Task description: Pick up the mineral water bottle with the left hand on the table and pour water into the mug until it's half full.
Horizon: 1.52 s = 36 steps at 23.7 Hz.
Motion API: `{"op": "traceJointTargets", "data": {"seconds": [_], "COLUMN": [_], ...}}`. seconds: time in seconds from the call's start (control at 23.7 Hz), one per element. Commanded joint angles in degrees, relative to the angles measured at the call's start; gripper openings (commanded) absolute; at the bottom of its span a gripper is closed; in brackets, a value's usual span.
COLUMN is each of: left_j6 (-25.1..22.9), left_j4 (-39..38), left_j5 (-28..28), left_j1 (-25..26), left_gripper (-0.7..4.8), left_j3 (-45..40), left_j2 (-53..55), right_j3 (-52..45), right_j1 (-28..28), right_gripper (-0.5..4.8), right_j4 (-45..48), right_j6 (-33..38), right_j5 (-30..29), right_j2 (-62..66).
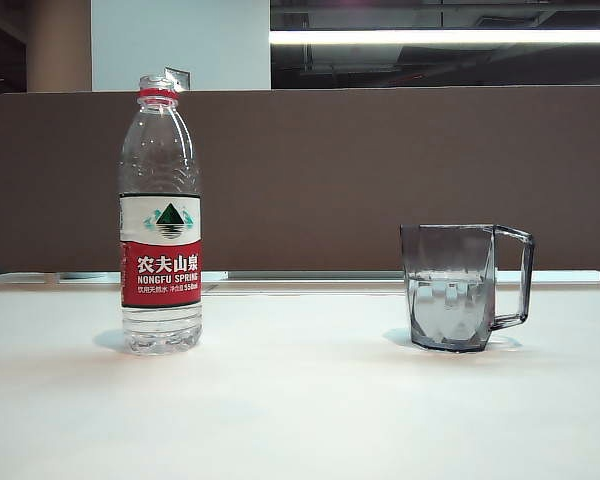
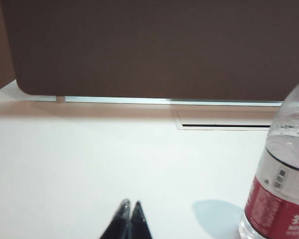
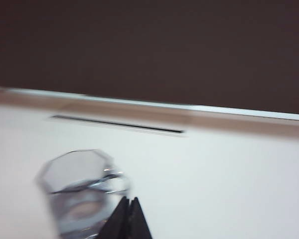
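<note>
My left fingers (image 2: 130, 206) and right fingers (image 3: 128, 203) were together, empty — bottle (image 2: 281, 184) beside the left; mug (image 3: 82, 191) before the right; I judged spreading wide first best.

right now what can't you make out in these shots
- Exterior view: neither arm shows; only the mineral water bottle and mug on the table.
- Left wrist view: the bottle is cut off by the frame edge; the left gripper shows only shut tips.
- Right wrist view: motion blur smears the mug; its handle and water level are unclear. The right gripper shows shut tips.
</note>
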<state>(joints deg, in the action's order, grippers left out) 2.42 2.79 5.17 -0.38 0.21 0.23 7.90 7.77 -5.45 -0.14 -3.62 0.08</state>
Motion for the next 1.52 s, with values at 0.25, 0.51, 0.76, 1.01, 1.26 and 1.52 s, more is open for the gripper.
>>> {"op": "traceJointTargets", "data": {"seconds": [0.25, 0.51, 0.76, 1.01, 1.26, 1.52], "left_j6": [-0.13, -0.13, -0.13, -0.13, -0.13, -0.13], "left_j4": [0.72, 0.72, 0.72, 0.72, 0.72, 0.72], "left_j5": [0.13, 0.13, 0.13, 0.13, 0.13, 0.13], "left_j1": [0.00, 0.00, 0.00, 0.00, 0.00, 0.00], "left_gripper": [-0.06, -0.06, -0.06, -0.06, -0.06, -0.06], "left_j3": [0.22, 0.22, 0.22, 0.22, 0.22, 0.22], "left_j2": [0.04, 0.04, 0.04, 0.04, 0.04, 0.04], "right_j3": [-4.74, -7.32, -7.32, -7.32, -7.32, -7.32], "right_j1": [-6.67, -6.67, -6.54, -6.60, -6.67, -6.62], "right_gripper": [0.00, 0.00, 0.00, 0.00, 0.00, -0.01], "right_j4": [6.51, 7.52, 7.96, 9.60, 9.57, 9.60], "right_j6": [0.13, 0.15, 0.15, 0.13, 0.13, 0.13], "right_j5": [5.01, 5.64, 9.01, 6.88, 5.51, 4.94], "right_j2": [-0.11, -0.11, -0.11, -0.11, -0.11, -0.11]}}
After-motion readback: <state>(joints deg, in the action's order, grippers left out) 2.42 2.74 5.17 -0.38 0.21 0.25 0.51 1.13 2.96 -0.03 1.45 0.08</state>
